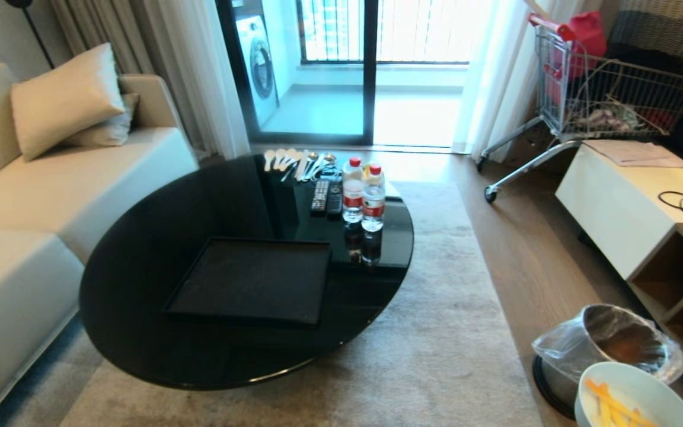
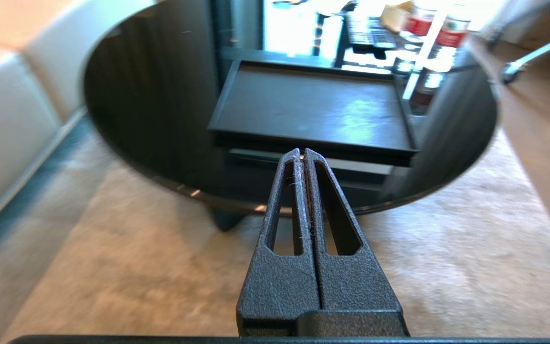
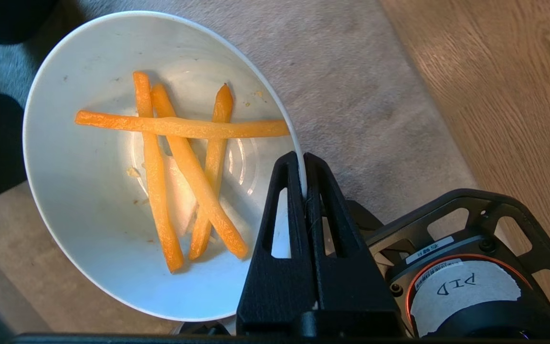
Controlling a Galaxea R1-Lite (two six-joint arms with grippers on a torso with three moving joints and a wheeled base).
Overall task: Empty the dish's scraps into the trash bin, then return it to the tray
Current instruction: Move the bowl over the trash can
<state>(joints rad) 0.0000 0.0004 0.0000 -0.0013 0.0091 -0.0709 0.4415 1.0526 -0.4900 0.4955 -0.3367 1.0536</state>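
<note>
My right gripper is shut on the rim of the dish, a white bowl held over the rug. Several yellow-orange scraps lie crossed inside it. In the head view the dish shows at the lower right, just in front of the trash bin, a steel cylinder with a clear bag over its rim. The black tray lies bare on the round black table. In the left wrist view my left gripper hangs shut and empty over the rug, before the tray.
Two water bottles, remotes and spoons stand at the table's far side. A cream sofa runs along the left. A white cabinet stands at the right, close by the bin, and a shopping cart farther back, near the window.
</note>
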